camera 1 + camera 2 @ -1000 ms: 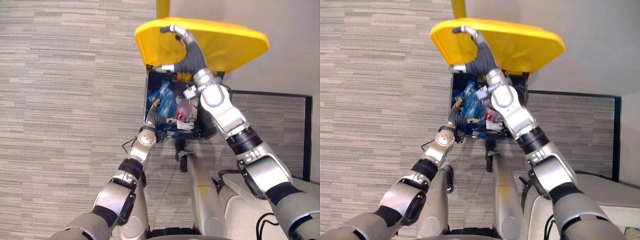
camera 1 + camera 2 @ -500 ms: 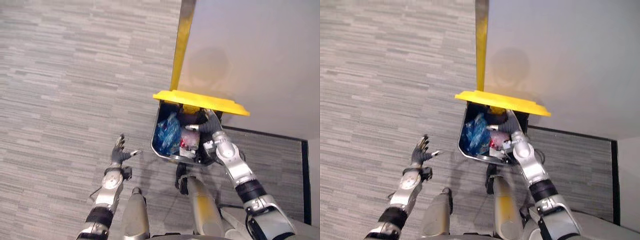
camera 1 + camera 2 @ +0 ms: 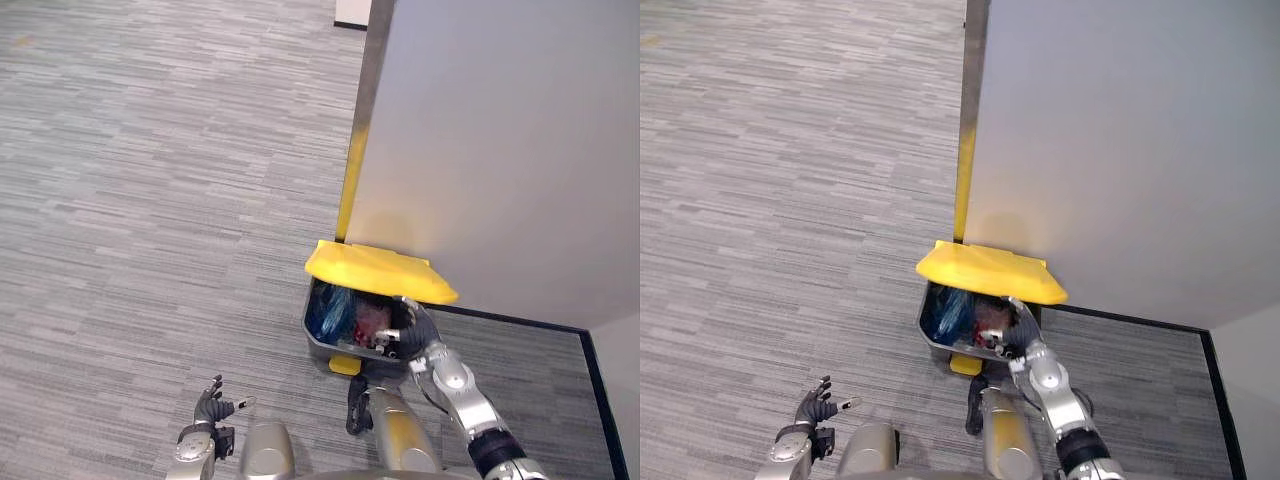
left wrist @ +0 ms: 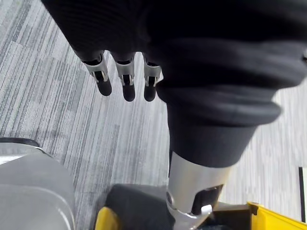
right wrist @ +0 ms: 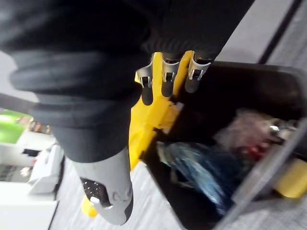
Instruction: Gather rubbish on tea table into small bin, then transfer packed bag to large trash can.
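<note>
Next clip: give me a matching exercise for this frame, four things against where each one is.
1 yellow lid
2 blue bag
3 left hand
4 right hand

A over the carpet, apart from the trash can
B inside the trash can
C at the trash can's opening, under the lid
D tilted part-open above the trash can

Pairs: 1-D, 2-B, 3-A, 4-C

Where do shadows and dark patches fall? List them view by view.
Left eye view: the lid shades the bin mouth, leaving the rubbish dim. Right wrist view: the bin's inside is near black past the right hand. Left wrist view: even light on the carpet.
</note>
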